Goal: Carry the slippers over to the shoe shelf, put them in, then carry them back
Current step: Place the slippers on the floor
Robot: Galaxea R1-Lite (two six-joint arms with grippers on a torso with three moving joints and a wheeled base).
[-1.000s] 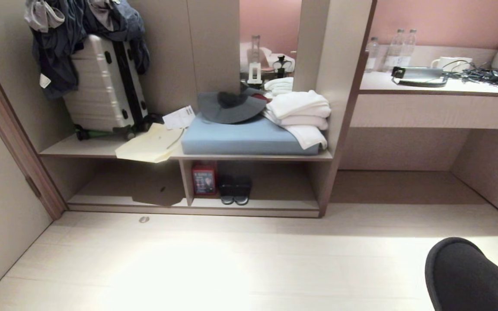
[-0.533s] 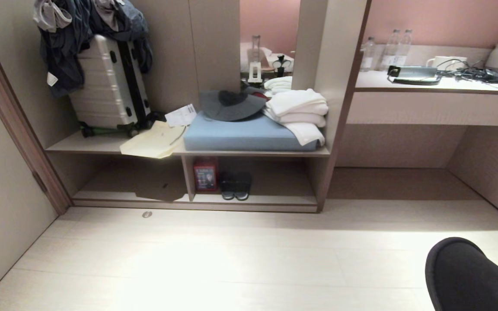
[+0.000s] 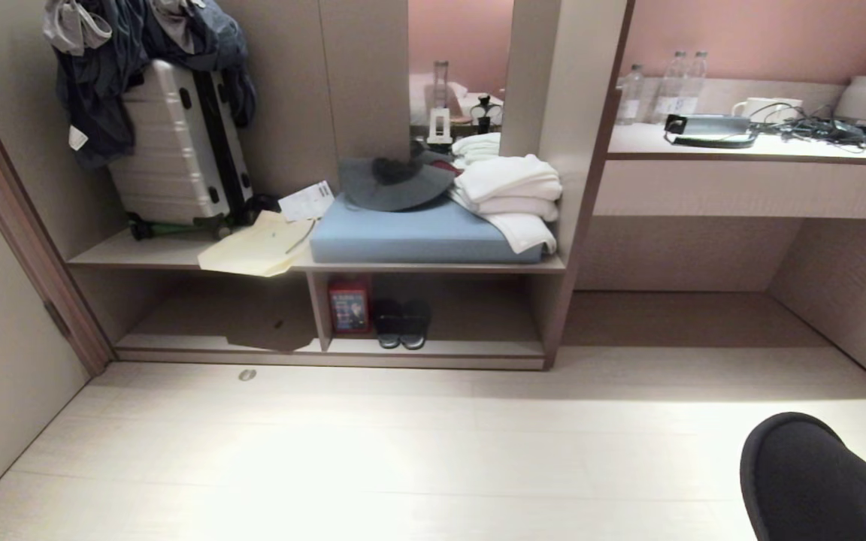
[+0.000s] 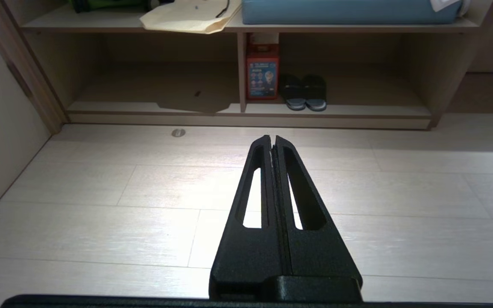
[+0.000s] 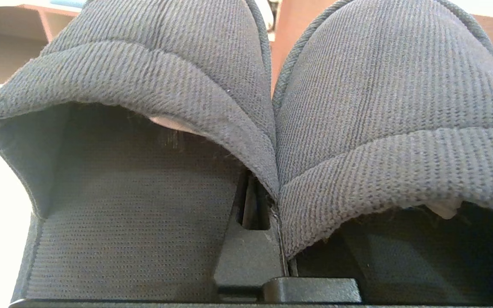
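Pale floor [image 3: 403, 451] fronts the shelf [image 3: 433, 349] at 12 o'clock, while the slippers [image 5: 272, 128], soft, light and floppy, hang pinched at their touching inner edges by the closed right gripper [image 5: 268, 209]; left gripper [image 4: 272, 139] closed, empty.

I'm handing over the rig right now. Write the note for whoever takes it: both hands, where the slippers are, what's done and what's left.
Right hand: shut on the slippers, pinching the pair side by side where they meet.
Left hand: shut, empty, over the floor.
The shoe shelf lies ahead across open floor; its right bay already holds a darker pair beside a red box.
Done: slippers picked up.
Left: reach the shelf, put them in, bring them back.
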